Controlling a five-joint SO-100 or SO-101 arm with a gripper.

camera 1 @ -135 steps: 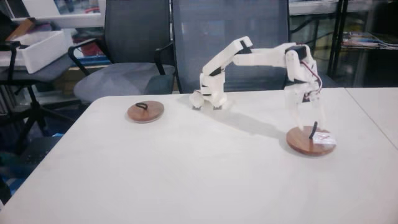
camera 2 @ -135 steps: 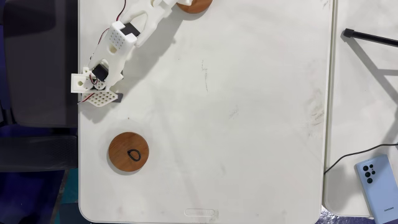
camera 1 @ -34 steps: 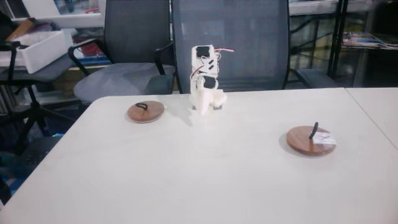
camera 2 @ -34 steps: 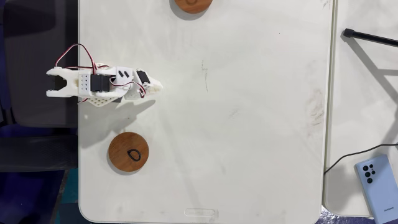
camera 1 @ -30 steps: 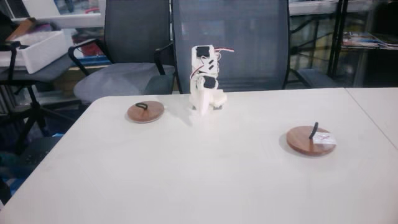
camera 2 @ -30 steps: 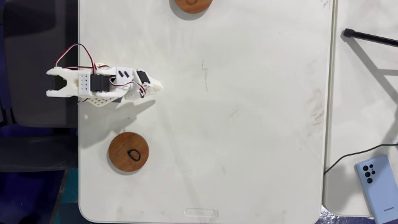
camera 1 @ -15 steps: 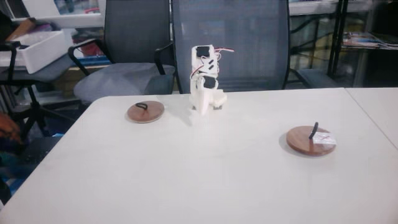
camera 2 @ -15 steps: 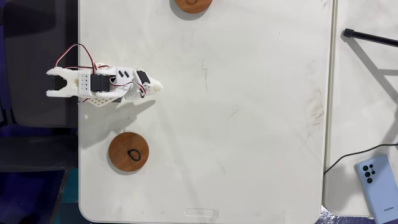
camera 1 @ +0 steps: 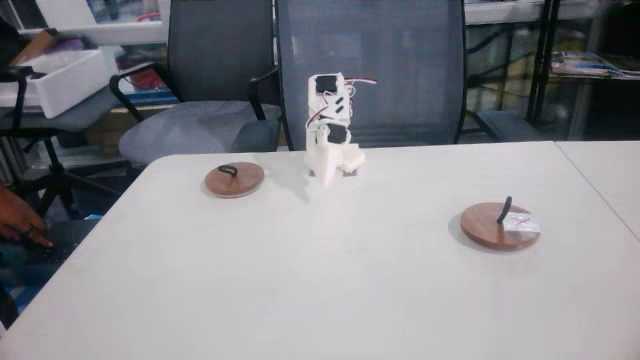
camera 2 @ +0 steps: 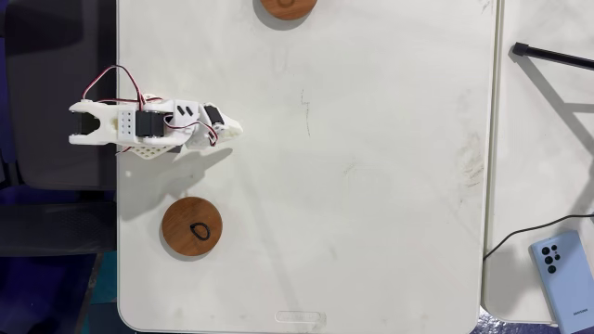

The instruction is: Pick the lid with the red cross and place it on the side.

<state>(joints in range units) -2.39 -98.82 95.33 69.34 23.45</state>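
Hugging table [camera 2: 390,232] edge: lid with the red cross [camera 1: 500,227]

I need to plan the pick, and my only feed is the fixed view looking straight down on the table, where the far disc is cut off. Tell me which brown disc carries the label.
Observer: The flat round brown wooden disc on the right in a fixed view carries a white square label. Its mark is too small to read. That is the disc your top edge cuts.
Operator: Report its handle.
Observer: Its black loop handle stands upright beside the label.
Operator: Check around the table.
Observer: A person's hand shows at the left edge, off the table.
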